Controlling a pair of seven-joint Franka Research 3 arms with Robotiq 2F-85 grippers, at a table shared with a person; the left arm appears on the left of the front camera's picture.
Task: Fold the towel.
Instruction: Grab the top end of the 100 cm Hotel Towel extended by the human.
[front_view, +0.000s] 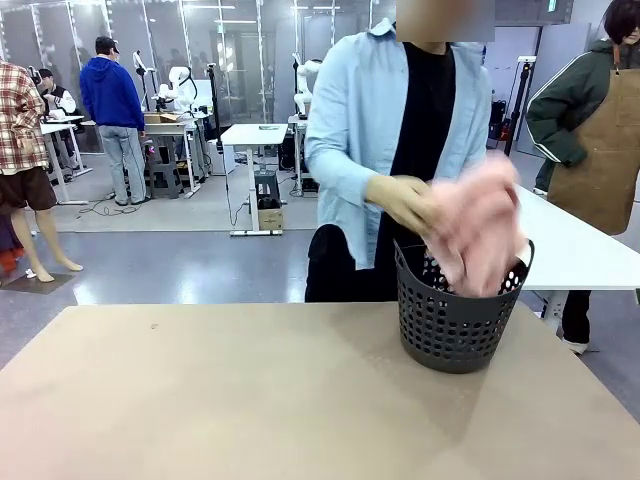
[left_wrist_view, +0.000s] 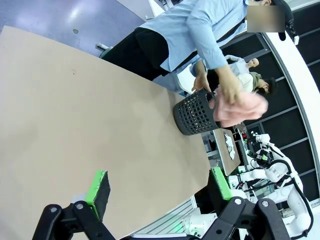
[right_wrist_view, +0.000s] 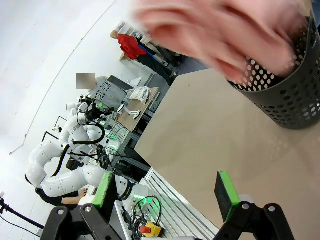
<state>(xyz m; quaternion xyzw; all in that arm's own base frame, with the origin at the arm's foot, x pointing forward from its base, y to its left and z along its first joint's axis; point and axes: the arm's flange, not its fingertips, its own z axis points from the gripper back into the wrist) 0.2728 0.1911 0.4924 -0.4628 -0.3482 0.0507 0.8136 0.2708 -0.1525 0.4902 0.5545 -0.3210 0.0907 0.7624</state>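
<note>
We are finding the towel (front_view: 478, 235) at centre right of the frame, bunched in a person's hand (front_view: 405, 200) over the basket (front_view: 455, 325), possibly dipping inside. The left gripper (left_wrist_view: 159, 185) and right gripper (right_wrist_view: 165, 191) are holding their jaws spread, empty.

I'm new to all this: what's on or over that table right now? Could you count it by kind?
Towels: 1, the pink towel, partly in the basket.
Baskets: 1, the dark basket.
Robot tools: 2, the left tool and the right tool, both open and holding nothing.
Total: 4
</note>
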